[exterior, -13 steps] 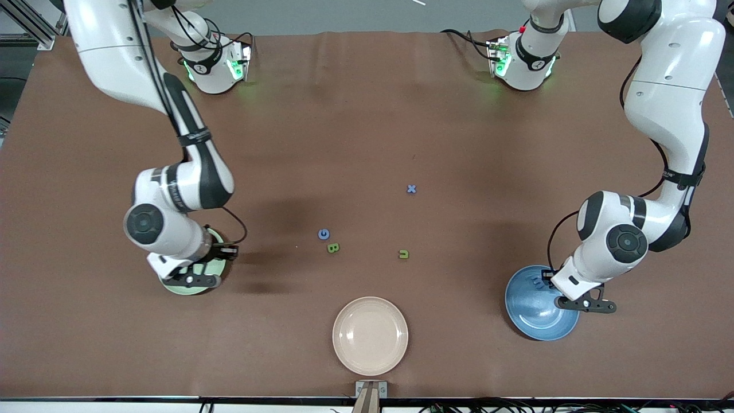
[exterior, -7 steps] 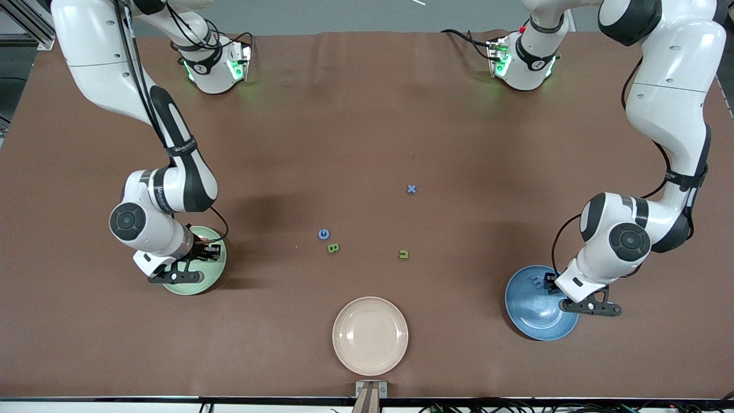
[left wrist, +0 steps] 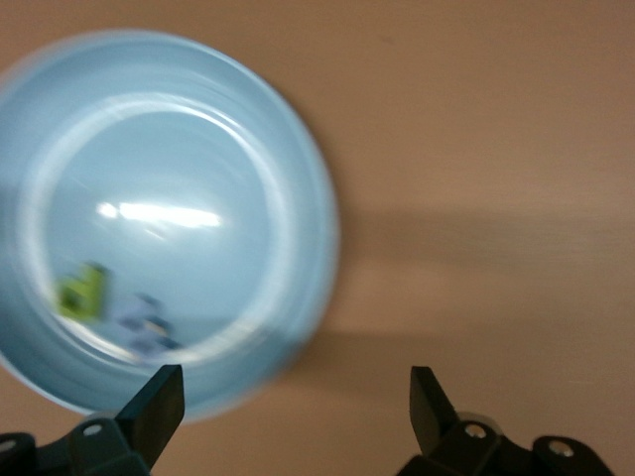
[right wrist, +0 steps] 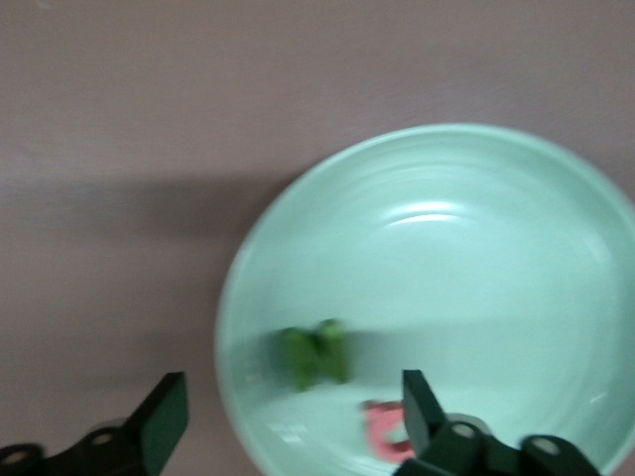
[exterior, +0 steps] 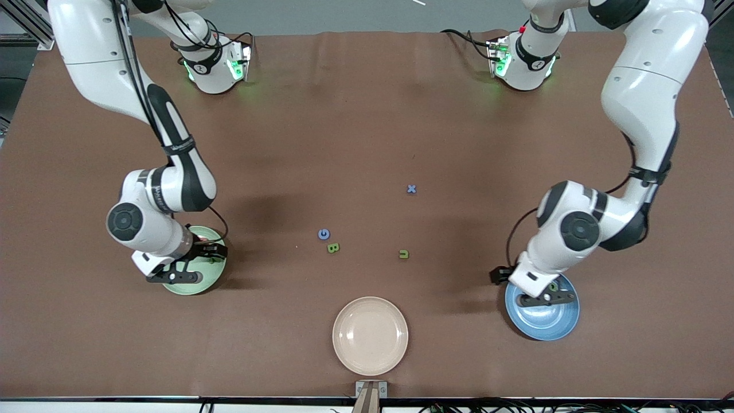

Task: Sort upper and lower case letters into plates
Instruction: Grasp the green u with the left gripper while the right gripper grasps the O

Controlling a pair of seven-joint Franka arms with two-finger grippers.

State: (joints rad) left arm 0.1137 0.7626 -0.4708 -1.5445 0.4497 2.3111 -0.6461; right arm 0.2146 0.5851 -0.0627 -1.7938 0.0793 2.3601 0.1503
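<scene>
- Grippers both hang with fingers spread wide and nothing between them, as each wrist view shows.
- Left gripper (exterior: 539, 287) is over the blue plate (exterior: 559, 324); that plate holds a green letter (left wrist: 81, 291) and a blue letter (left wrist: 147, 324), too blurred to read.
- Right gripper (exterior: 192, 265) is over the mint green plate (exterior: 198, 285), which holds a green letter (right wrist: 316, 354) and a pink letter (right wrist: 387, 429), also unreadable.
- Beige plate (exterior: 370, 335), the landmark, sits at the table edge nearest the front camera, between the other two plates.
- Farther from the camera than the beige plate lie blue G (exterior: 324, 234) and green B (exterior: 332, 248) close together, green u (exterior: 403, 254) apart from them, and blue x (exterior: 411, 189) farthest.
</scene>
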